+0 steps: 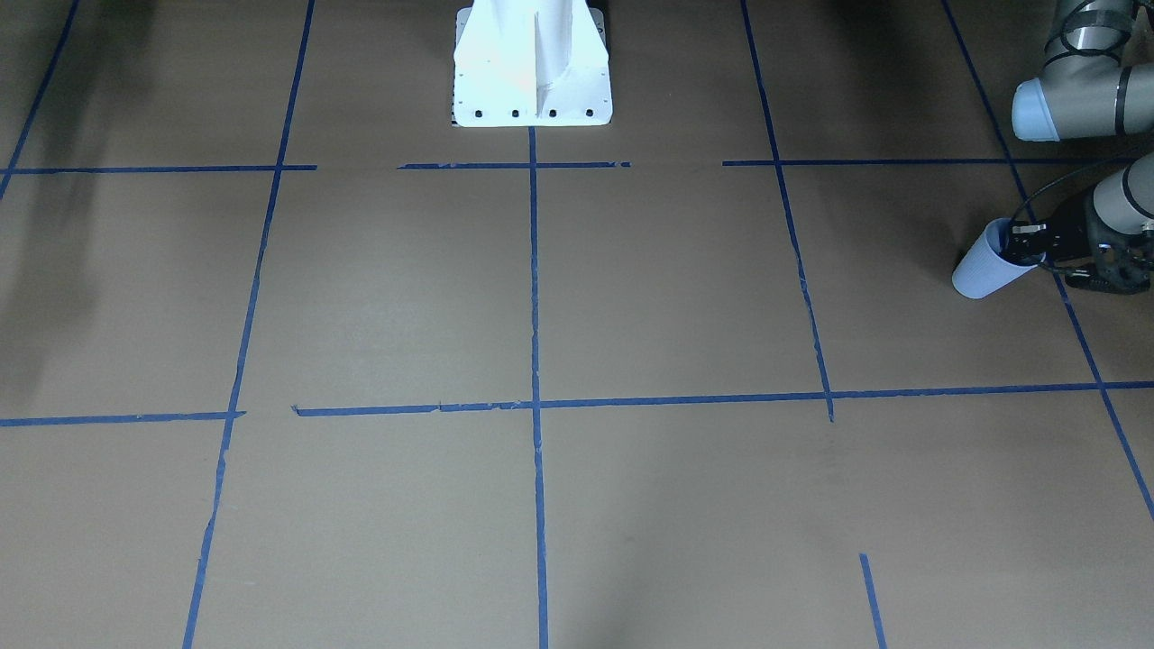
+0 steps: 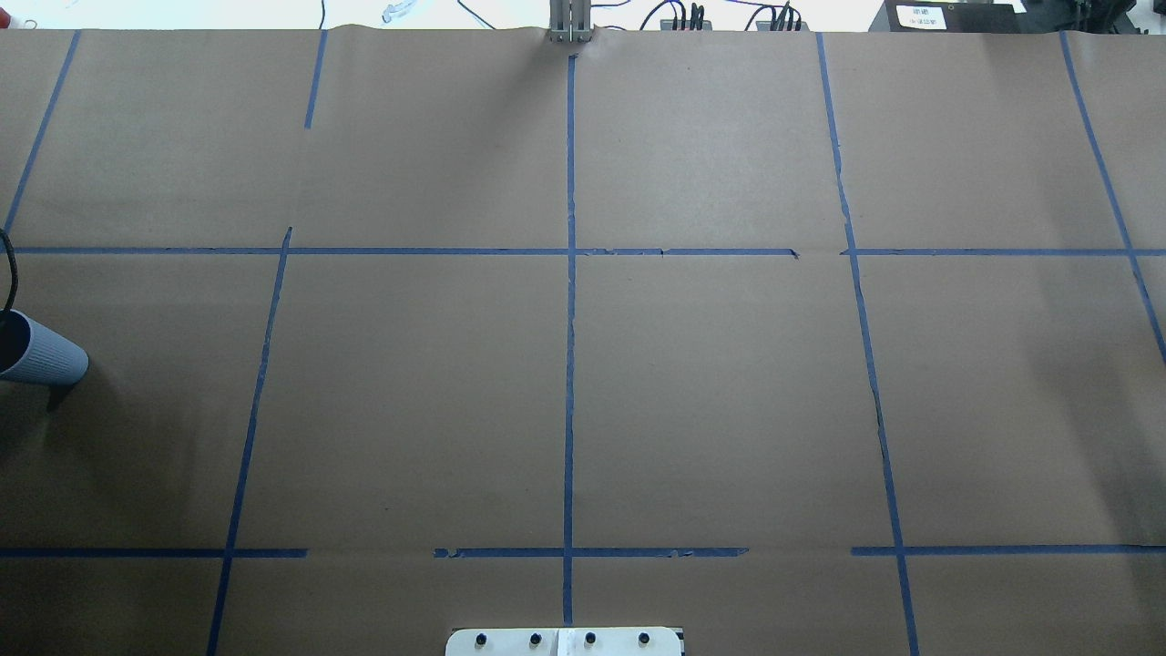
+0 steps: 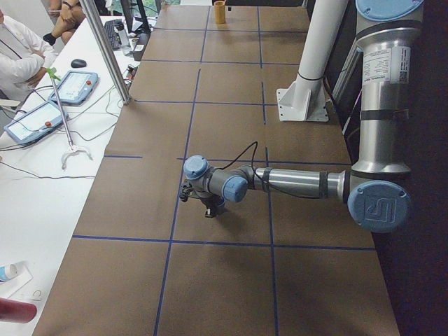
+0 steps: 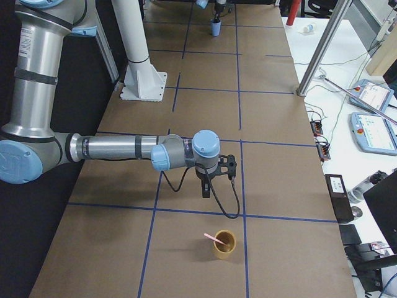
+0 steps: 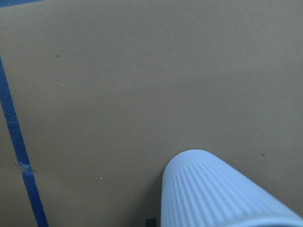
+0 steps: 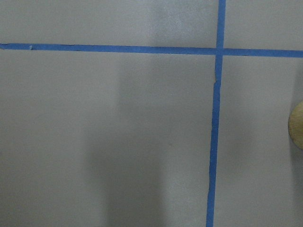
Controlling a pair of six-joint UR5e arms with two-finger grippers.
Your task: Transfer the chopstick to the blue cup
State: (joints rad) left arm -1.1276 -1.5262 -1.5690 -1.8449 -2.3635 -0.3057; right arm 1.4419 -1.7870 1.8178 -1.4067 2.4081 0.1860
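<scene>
The blue cup [image 1: 987,270] stands upright, its rim toward my left gripper [image 1: 1026,250], which is closing on the rim at the table's left end. The cup also shows at the overhead view's left edge [image 2: 46,353] with a shadow under it, and fills the lower right of the left wrist view [image 5: 222,194]. A pale-pink chopstick [image 4: 213,238] leans in a tan cup [image 4: 224,245] at the table's right end. My right gripper [image 4: 206,191] points down, just behind that tan cup; I cannot tell whether it is open or shut.
The white robot base [image 1: 532,68] stands at the table's middle edge. Blue tape lines [image 2: 569,364] cross the brown paper cover. The tan cup's edge shows at the right of the right wrist view [image 6: 297,125]. Operators' tablets and cables lie on a side table [image 3: 42,119].
</scene>
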